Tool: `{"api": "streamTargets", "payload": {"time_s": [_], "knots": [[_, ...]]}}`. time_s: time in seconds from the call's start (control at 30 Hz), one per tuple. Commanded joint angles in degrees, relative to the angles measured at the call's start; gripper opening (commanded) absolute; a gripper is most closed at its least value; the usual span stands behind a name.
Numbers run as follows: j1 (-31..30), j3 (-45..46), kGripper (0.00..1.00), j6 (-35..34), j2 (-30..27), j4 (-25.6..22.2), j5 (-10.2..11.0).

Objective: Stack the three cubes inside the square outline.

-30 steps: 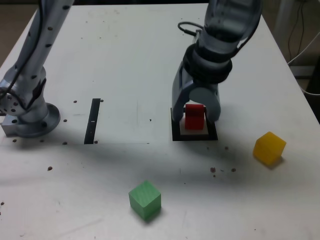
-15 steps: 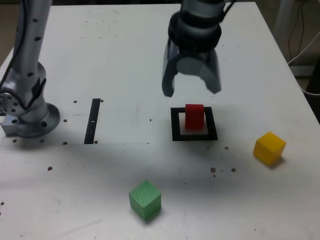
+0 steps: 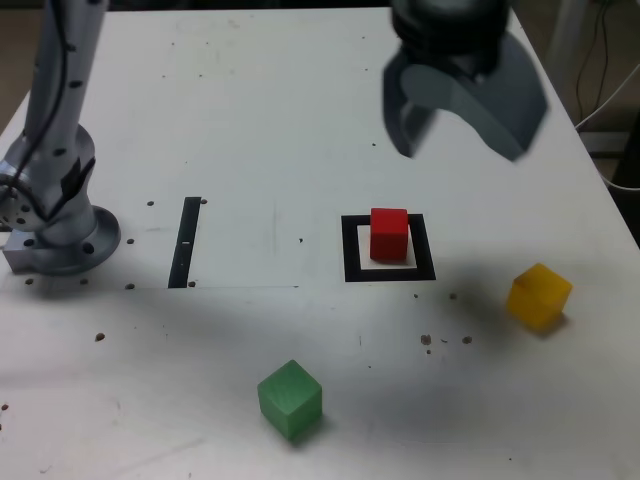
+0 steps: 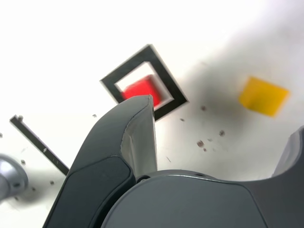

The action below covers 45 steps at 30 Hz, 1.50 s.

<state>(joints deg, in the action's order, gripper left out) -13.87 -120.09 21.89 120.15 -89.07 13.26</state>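
Red cube (image 3: 389,235) placed inside the square outline (image 3: 352,262) — one down, two unstacked! Yellow cube (image 3: 539,297) seen at four o'clock from it, green cube (image 3: 290,400) at seven; the gripper's (image 3: 458,148) jaws are spread wide — nothing held.

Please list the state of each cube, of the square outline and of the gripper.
Red cube: inside the outline, nothing on it
Yellow cube: on the table, outside the outline
Green cube: same, unstacked
Square outline: flat
Gripper: open, empty
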Motion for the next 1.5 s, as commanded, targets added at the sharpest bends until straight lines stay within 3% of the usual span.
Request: {"api": "streamTargets", "payload": {"time_s": [0.0, 0.2, 0.33, 0.77, 1.3, 1.47], "knots": [[-1.3, -4.8, 1.00, 1.9, 2.9, -1.6, 0.1], [-3.8, -14.6, 1.00, 5.2, 10.5, -3.6, -1.9], [-4.0, -16.5, 0.99, 6.2, 13.2, -3.6, -2.8], [-4.0, -16.2, 0.95, 11.4, 18.2, -3.8, -1.1], [-3.2, -18.1, 0.90, 12.2, 23.6, -3.0, -1.0], [-3.1, -18.6, 0.82, 12.0, 23.9, -2.9, -1.0]]}}
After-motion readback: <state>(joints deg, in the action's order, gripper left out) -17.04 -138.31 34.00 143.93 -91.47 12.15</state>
